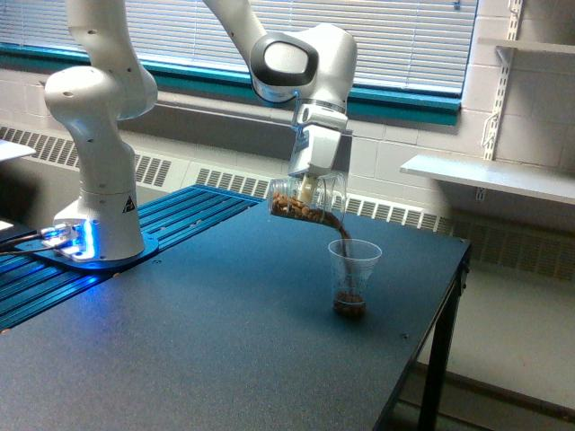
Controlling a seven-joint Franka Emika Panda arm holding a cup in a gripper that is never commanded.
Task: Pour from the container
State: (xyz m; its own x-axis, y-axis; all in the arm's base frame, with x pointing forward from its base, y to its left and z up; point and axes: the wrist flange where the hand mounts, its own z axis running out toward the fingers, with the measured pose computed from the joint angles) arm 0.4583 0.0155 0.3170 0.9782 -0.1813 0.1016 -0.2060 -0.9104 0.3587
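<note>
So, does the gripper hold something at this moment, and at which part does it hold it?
The gripper holds the container, tilted over the cup. It grips near the upper side of the container; whether on the handle or the wall cannot be told.

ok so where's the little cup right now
In the exterior view the cup stands upright on the dark table, right of centre, directly below the tilted jar's lip.

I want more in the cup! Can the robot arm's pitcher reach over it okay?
Probably yes: the end effector holds the container tilted just above the cup, granules streaming in, nothing between them.
</note>
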